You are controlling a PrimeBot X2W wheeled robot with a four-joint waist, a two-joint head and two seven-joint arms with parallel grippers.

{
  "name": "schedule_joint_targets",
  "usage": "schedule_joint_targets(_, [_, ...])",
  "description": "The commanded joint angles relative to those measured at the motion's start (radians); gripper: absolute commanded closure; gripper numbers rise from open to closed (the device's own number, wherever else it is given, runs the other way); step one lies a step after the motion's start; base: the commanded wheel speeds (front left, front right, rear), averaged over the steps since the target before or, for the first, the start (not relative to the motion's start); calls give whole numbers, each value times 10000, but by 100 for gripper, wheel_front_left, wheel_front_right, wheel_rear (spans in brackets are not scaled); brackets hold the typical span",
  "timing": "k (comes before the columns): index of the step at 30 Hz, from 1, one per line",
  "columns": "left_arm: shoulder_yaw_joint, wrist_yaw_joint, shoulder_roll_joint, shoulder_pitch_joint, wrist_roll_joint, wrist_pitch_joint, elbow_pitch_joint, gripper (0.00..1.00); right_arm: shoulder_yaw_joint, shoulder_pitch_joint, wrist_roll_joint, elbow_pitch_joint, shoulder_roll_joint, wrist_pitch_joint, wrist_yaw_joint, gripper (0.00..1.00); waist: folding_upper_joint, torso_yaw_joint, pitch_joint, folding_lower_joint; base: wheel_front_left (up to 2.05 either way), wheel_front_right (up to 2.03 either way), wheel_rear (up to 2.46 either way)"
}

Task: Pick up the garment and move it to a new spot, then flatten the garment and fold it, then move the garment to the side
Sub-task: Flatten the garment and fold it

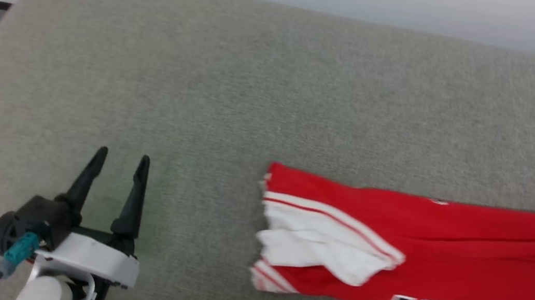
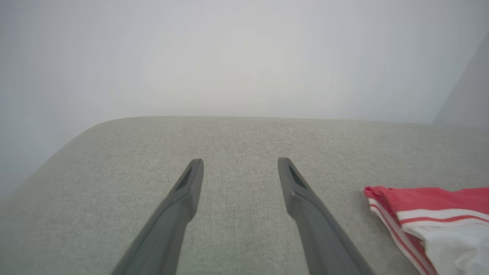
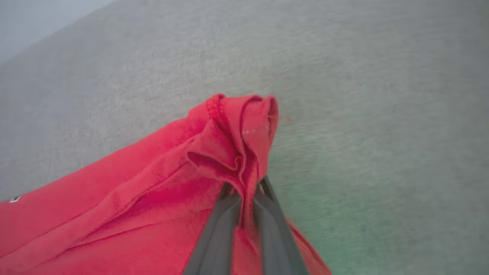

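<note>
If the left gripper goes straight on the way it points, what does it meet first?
Nothing near: the left gripper points over bare cushion toward the wall. The garment lies to its right, off that line. Height above the cushion is unclear.

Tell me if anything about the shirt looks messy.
The shirt lies in a long folded strip, but its white sleeve flops crumpled across the red, and the right hand pinches one end into a bunch.
</note>
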Motion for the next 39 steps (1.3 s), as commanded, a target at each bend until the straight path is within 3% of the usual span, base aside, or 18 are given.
schedule_joint_targets(1, [23, -17, 6, -134, 90, -2, -59, 0, -198, -108, -88, 37, -120, -85, -15, 100, -1, -327, 340, 0, 0, 0, 0])
schedule_joint_targets(9, [113, -17, 54, -332, 50, -3, -159, 0, -2490, -615, -965, 1064, -1051, -904, -14, 100, -1, -684, 710, 0, 0, 0, 0])
schedule_joint_targets(13, [119, -17, 14, -250, 74, -4, -42, 0, -2661, -780, -839, 1327, -1283, -998, -12, 100, -1, -757, 562, 0, 0, 0, 0])
schedule_joint_targets(18, [76, -17, -102, -47, 118, -4, 132, 0, -942, -184, -106, 307, -1193, -404, -12, 100, -1, -807, 177, 0, 0, 0, 0])
schedule_joint_targets(29, [-19, -18, -352, 426, 40, -3, 219, 0, 2520, 1250, 1234, -4335, -182, 1671, -11, 100, -1, -553, -456, 0, 0, 0, 0])
schedule_joint_targets(33, [-95, -18, -469, 501, 21, -3, 255, 0, 3708, 1151, 1214, -4745, 190, 1788, -11, 100, -1, -326, -614, 0, 0, 0, 0])
schedule_joint_targets(39, [15, -18, -634, 697, -155, -4, 288, 0, 5213, 461, 800, -4063, 375, 1226, -11, 100, -1, -26, -657, 0, 0, 0, 0])
